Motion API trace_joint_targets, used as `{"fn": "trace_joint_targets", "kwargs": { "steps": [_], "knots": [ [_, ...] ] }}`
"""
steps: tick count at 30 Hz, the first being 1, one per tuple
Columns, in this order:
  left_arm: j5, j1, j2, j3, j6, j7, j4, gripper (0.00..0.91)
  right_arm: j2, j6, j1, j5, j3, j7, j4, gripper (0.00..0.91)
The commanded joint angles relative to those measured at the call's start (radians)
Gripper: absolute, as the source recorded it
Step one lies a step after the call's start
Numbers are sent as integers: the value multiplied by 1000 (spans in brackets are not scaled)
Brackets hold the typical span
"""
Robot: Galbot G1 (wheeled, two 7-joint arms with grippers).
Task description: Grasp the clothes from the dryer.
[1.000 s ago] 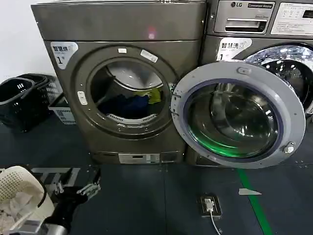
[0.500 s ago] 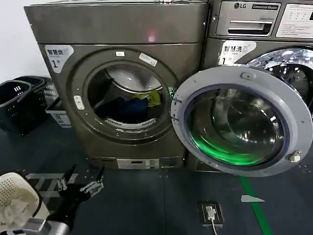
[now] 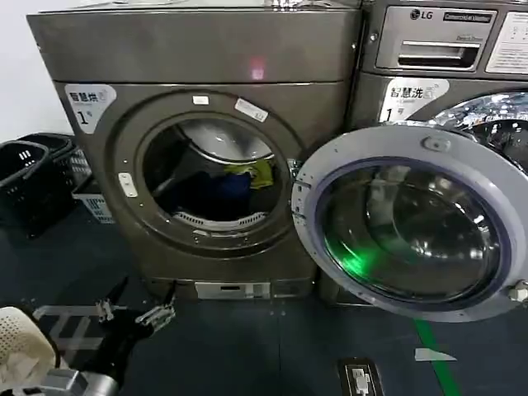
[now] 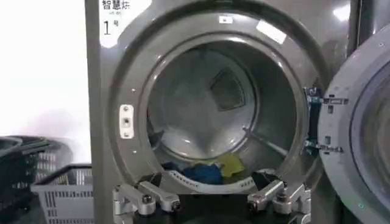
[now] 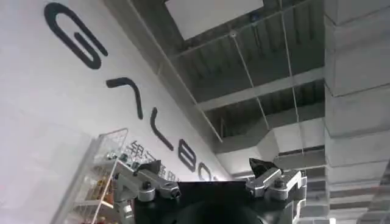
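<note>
The dryer point(image 3: 198, 58) is the bronze-grey front-loader with a "1" sticker, and its round door point(image 3: 412, 223) hangs open to the right. Low in its drum lie the clothes point(image 3: 216, 186), a dark navy bundle with a yellow-green piece point(image 3: 257, 172); in the left wrist view the clothes point(image 4: 204, 172) lie just behind the port's lower rim. My left gripper point(image 3: 132, 309) hovers open low in front of the dryer, well short of the port, with nothing between its fingers point(image 4: 152, 199). My right gripper point(image 5: 207, 176) is open too, pointing up at a ceiling and a lettered wall.
An LG machine point(image 3: 445, 49) with a shiny drum stands right of the dryer. Black baskets point(image 3: 29, 177) and a grey crate point(image 3: 91, 202) sit on the floor to the left. A cream basket point(image 3: 21, 338) with white items is at my lower left. A floor socket point(image 3: 360, 378) lies ahead.
The view has closed in on the dryer, which now looks larger. My left gripper has come forward with it and stays open. The clothes have not moved.
</note>
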Motion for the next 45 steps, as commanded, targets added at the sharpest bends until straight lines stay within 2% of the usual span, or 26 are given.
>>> {"fn": "trace_joint_targets", "kwargs": {
  "steps": [1, 19, 23, 31, 36, 45],
  "knots": [
    [10, 1, 4, 12, -1, 4, 1, 907, 2, -1, -1, 3, 1, 1, 0, 907],
    [20, -5, 2, 16, -6, 8, 8, 907, 6, -6, -6, 2, 3, -6, 11, 907],
    [-48, -53, 30, 18, -34, -12, 41, 907, 11, -24, -13, -3, 4, -4, 36, 907],
    [-140, -396, 113, 119, -109, -106, 310, 907, 25, -28, -79, -20, 40, 24, 116, 907],
    [-150, -553, 121, 173, -120, -138, 469, 907, 38, -27, -121, -16, 84, 38, 139, 907],
    [-136, -849, 113, 325, -197, -216, 830, 907, 67, -11, -126, 8, 97, 20, 189, 907]
  ]
}}
